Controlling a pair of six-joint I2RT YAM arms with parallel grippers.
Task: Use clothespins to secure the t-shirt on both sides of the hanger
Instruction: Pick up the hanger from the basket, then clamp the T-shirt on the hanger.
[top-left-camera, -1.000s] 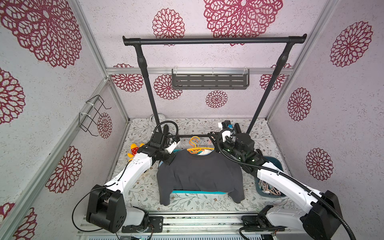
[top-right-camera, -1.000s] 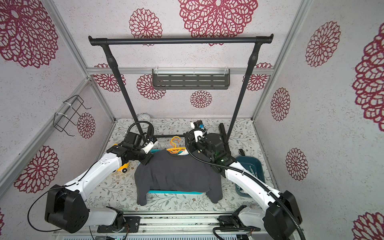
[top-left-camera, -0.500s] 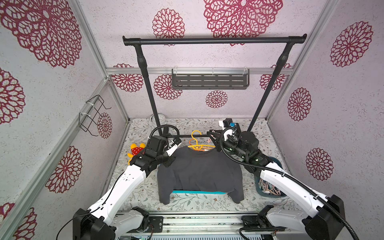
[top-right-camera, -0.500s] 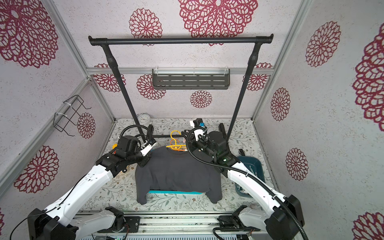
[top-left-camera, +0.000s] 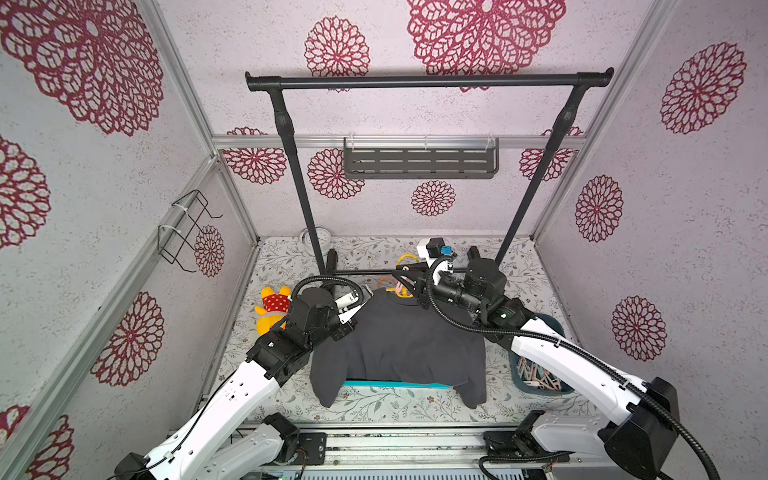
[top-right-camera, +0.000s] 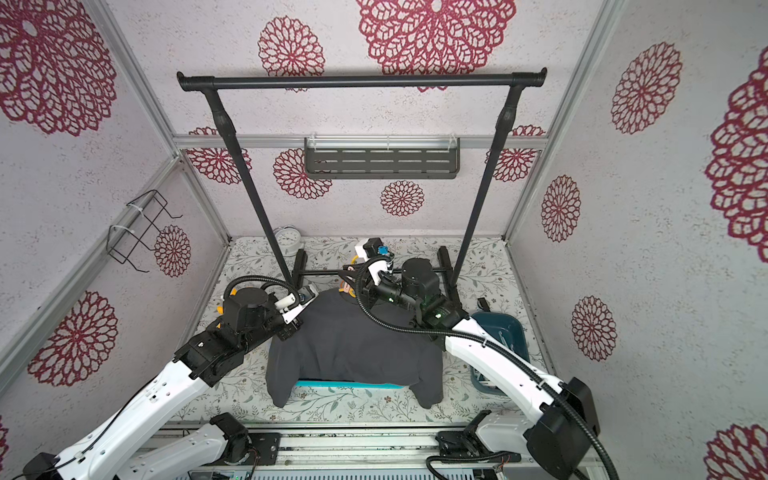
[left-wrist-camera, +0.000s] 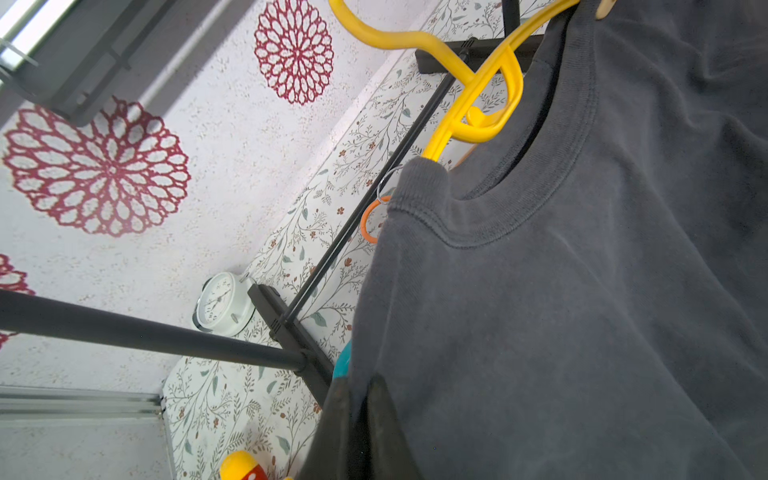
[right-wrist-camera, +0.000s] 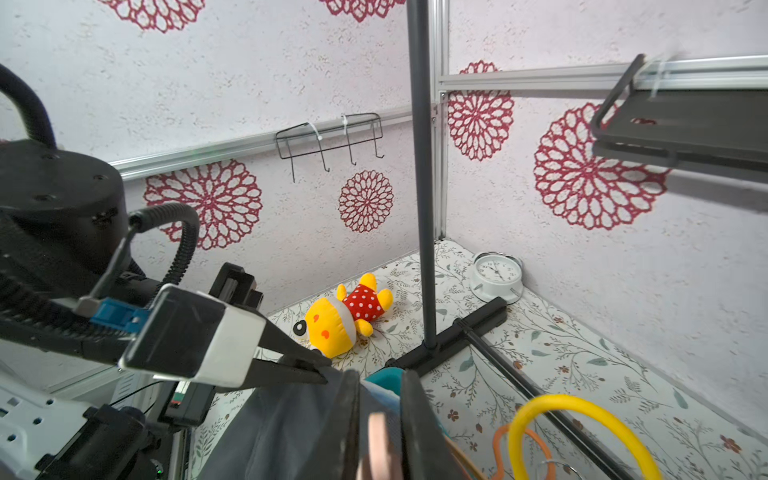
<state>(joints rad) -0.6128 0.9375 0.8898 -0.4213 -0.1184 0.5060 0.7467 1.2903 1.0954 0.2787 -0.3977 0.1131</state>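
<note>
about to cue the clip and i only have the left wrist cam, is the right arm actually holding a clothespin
Observer: Yes. In the right wrist view the right gripper has its jaws shut on a peach clothespin.
Operator: where is it relative to the shirt
Observer: In a top view it is at the far edge of the collar of the t-shirt, beside the hook of the yellow hanger, not over a shoulder.
Operator: any spares if it drops
Observer: Yes, a blue bin on the robot's right holds a heap of spare clothespins.
</note>
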